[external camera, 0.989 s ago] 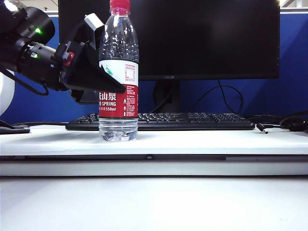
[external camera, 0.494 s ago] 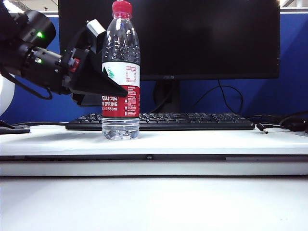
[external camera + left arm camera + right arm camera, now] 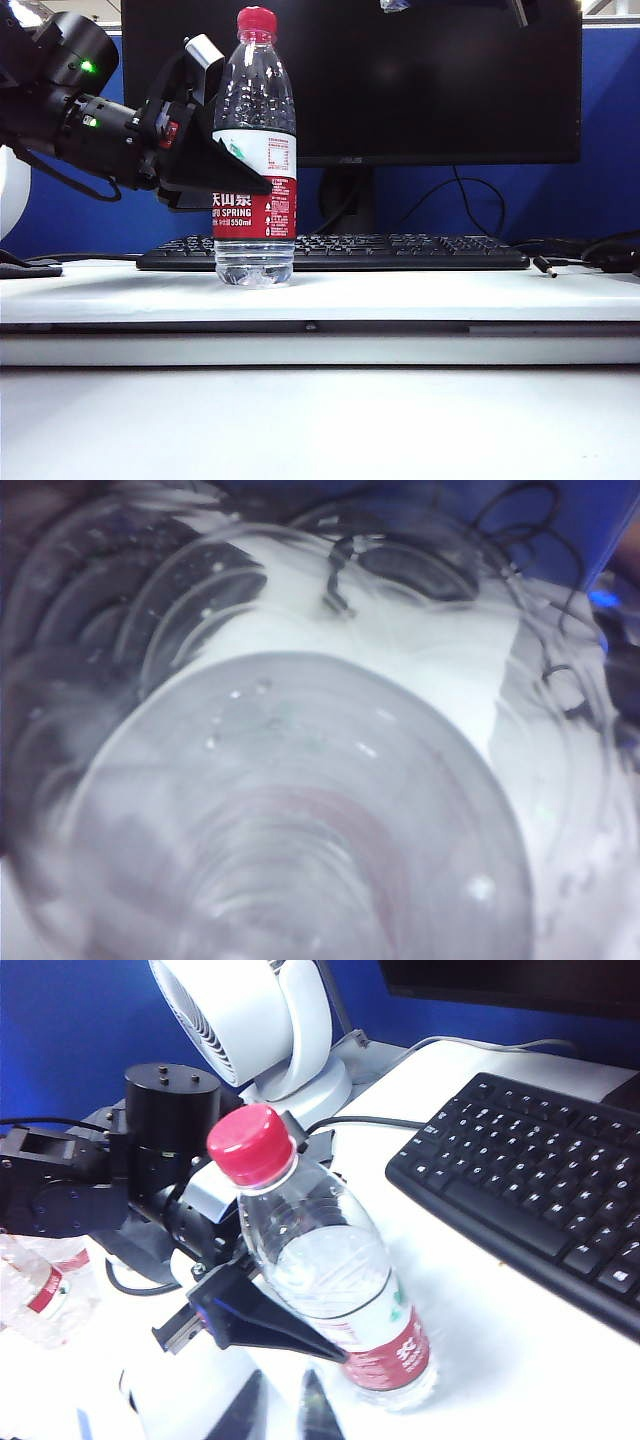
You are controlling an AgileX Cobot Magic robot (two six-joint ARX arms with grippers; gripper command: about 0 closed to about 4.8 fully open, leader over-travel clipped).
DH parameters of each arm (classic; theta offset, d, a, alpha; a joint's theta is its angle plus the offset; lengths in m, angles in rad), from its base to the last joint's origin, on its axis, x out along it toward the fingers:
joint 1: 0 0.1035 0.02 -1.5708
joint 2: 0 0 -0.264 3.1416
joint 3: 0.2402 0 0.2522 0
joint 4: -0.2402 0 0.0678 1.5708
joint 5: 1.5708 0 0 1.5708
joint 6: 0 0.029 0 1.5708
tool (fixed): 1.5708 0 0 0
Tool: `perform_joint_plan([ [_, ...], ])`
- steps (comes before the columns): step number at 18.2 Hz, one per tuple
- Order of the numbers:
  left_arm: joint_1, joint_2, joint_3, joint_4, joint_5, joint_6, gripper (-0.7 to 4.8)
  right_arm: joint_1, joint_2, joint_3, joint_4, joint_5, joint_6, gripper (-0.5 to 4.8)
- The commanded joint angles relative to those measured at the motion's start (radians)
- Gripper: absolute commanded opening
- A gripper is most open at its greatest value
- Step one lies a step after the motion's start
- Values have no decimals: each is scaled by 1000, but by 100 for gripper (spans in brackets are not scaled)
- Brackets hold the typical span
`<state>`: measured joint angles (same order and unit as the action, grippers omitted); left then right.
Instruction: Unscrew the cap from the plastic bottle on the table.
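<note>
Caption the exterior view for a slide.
Left gripper closes around the upright plastic bottle, red cap on.

Stands upright on the table [image 3: 420,295]: the plastic bottle [image 3: 254,160], the cap [image 3: 257,21] screwed on top. Flanked at label height by the left gripper [image 3: 232,135], black fingers [image 3: 225,172] against its sides. Behind, a keyboard [image 3: 400,252] and monitor [image 3: 420,80]. Right gripper barely visible at the top edge.

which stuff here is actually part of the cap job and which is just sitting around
In the job:
the cap
the plastic bottle
the table
left gripper, around the bottle's body
right gripper, above the bottle

Just lying about:
keyboard
monitor
white fan
crushed bottle
</note>
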<state>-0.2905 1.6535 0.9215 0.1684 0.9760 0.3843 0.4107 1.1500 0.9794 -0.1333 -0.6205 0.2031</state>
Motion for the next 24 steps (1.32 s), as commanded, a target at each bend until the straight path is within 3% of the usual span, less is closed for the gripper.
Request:
perform_joint_plan([
  [1, 0, 0, 4, 31, 15, -13, 272, 4, 3, 6, 22, -11, -24, 261],
  [2, 0, 6, 4, 34, 16, -19, 272, 17, 10, 6, 34, -10, -24, 323],
  [3, 0, 11, 4, 31, 16, -20, 272, 38, 26, 6, 60, -11, -24, 331],
  [6, -2, 37, 4, 35, 46, -26, 272, 105, 91, 8, 182, -3, -33, 333],
  [15, -2, 44, 4, 58, 71, -53, 272, 192, 180, 8, 370, 271, -210, 333],
  [16, -2, 44, 4, 62, 73, -55, 272, 209, 180, 8, 368, 325, -199, 333],
  [20, -2, 44, 4, 68, 76, -67, 272, 398, 187, 8, 438, 802, -204, 334],
  [21, -2, 44, 4, 79, 76, -71, 272, 468, 197, 8, 468, 901, -203, 335],
  [24, -2, 44, 4, 80, 84, -89, 272, 557, 255, 8, 590, 1168, -198, 335],
])
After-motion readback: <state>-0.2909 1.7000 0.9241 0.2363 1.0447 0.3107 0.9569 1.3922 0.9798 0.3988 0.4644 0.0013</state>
